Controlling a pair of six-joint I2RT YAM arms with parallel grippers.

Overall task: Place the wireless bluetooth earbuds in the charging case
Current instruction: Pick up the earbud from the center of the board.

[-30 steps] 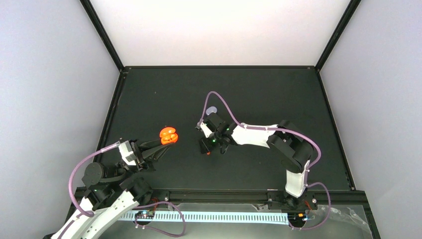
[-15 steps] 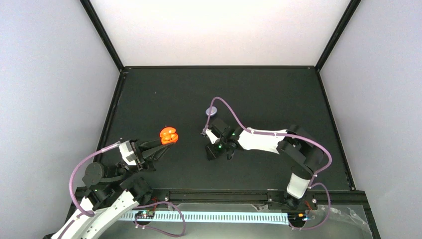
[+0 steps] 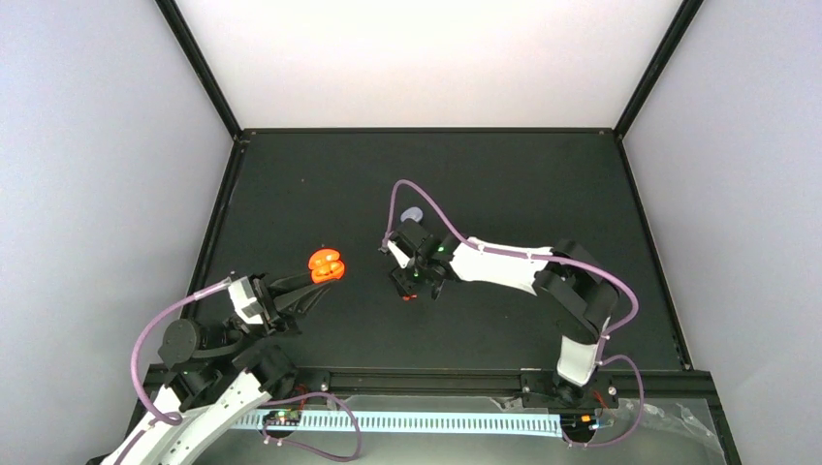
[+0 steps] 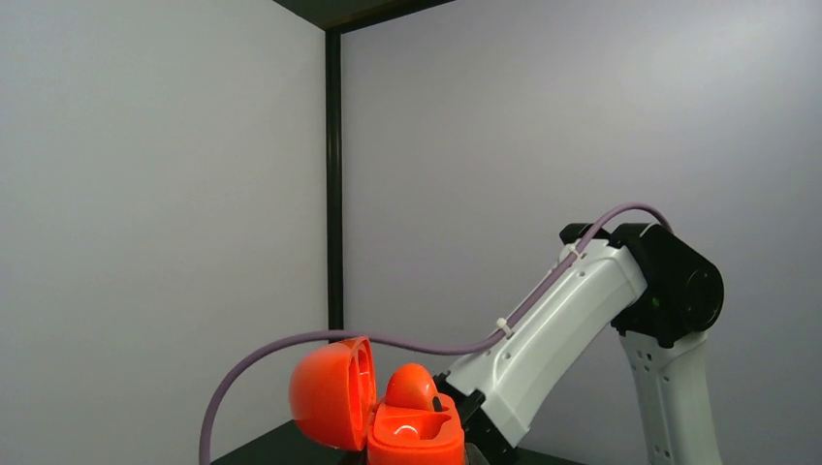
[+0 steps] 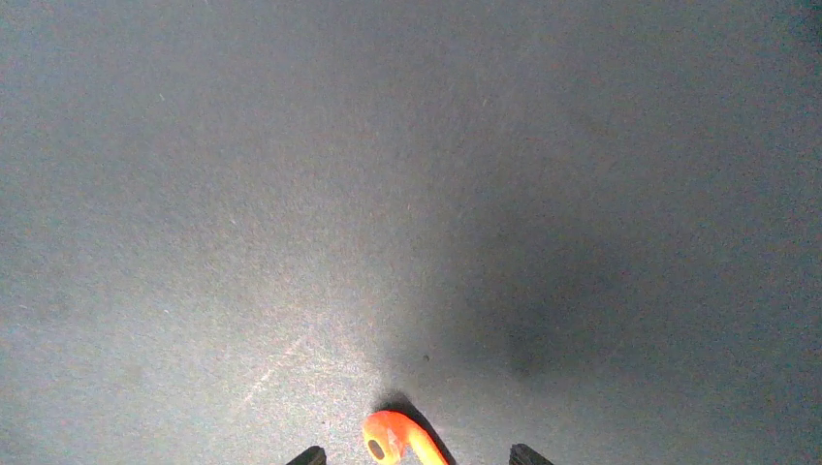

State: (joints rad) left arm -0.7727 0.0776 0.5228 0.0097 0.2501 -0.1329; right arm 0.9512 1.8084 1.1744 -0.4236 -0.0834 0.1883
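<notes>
Left gripper (image 3: pixel 308 284), lower left of the overhead view, was clamped on the open orange charging case (image 3: pixel 327 264), lid hinged back. In the left wrist view one orange earbud (image 4: pixel 411 386) sat in the case (image 4: pixel 373 409).

Right gripper (image 3: pixel 407 291), mid-frame, stood low over the black table (image 3: pixel 523 184), fingers parted. A second orange earbud (image 5: pixel 391 436) lay on the mat between the fingertips (image 5: pixel 310 454), at the bottom edge of the right wrist view; contact could not be told.

A pale purple case (image 3: pixel 413 214) lay just above that arm.

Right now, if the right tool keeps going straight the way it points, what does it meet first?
The red-orange earbud, lying on the black mat between the right tool's open fingertips. Past it only bare mat shows, though the remaining gap is hard to judge.
</notes>
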